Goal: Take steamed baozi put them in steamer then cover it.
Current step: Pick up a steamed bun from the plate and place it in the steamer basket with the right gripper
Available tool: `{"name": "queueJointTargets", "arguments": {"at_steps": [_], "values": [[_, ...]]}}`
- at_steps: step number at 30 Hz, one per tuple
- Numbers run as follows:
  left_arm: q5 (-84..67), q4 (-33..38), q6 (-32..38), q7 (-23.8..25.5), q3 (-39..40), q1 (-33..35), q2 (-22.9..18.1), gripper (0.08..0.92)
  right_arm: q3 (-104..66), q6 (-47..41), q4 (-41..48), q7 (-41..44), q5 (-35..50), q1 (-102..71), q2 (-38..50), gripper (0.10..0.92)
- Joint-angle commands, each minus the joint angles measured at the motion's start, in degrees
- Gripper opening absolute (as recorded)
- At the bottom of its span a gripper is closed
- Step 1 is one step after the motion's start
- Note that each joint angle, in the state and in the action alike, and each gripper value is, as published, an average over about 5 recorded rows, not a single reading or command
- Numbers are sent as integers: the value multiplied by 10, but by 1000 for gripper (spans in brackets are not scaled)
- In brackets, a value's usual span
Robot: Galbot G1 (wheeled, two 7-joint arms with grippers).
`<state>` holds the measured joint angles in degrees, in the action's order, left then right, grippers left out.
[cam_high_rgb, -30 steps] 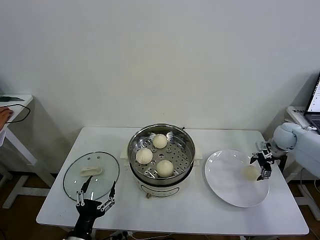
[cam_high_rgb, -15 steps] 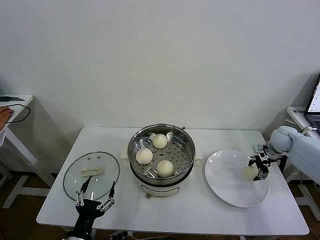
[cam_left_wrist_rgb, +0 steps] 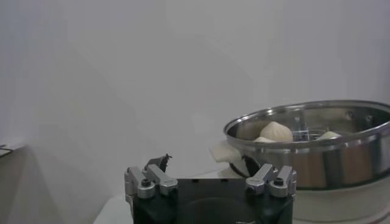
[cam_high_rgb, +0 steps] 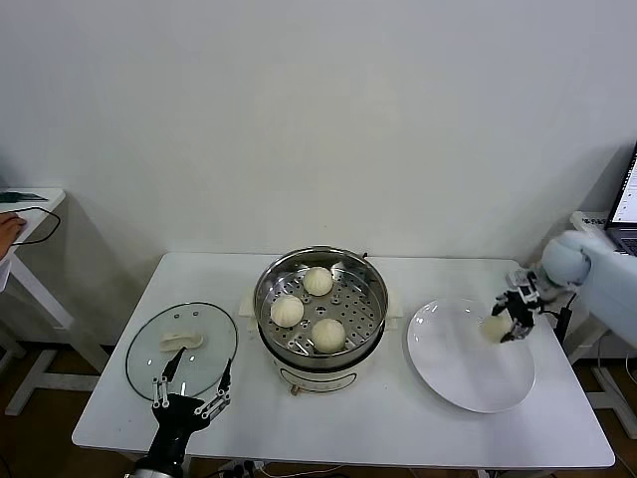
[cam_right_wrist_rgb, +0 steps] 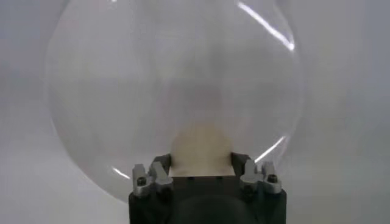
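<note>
Your right gripper [cam_high_rgb: 506,326] is clenched on the last bun [cam_high_rgb: 494,327] over the plate [cam_high_rgb: 468,383]. Carry it gently to the steamer [cam_high_rgb: 320,299]. Your left gripper [cam_high_rgb: 189,398] waits with fingers spread wide by the lid [cam_high_rgb: 181,349].

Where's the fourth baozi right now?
In the head view, the fourth baozi sits clamped in the right gripper, lifted above the white plate, right of the steamer.

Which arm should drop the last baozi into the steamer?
Right. Its gripper is shut on the last baozi above the plate, beside the steamer. The left gripper sits open at the lid.
</note>
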<state>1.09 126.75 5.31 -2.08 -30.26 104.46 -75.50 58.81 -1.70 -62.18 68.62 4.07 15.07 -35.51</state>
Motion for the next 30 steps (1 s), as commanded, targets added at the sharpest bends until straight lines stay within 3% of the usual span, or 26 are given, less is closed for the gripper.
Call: {"name": "queueJointTargets", "arguments": {"at_steps": [1,9,18,30], "values": [[0,1,0,0,0,-1,1,823,119,-17,-67,111,157,239,-47,637],[0,4,-2,-1,2,-2,0,823,213,-67,-124,69,255,328,-159,636],[5,-5,1,-1,2,-8,0,823,250,-96,-122,13,270,317,-261,627],[5,-8,1,-2,0,-11,-1,823,272,-119,-100,-48,265,260,-312,628]]}}
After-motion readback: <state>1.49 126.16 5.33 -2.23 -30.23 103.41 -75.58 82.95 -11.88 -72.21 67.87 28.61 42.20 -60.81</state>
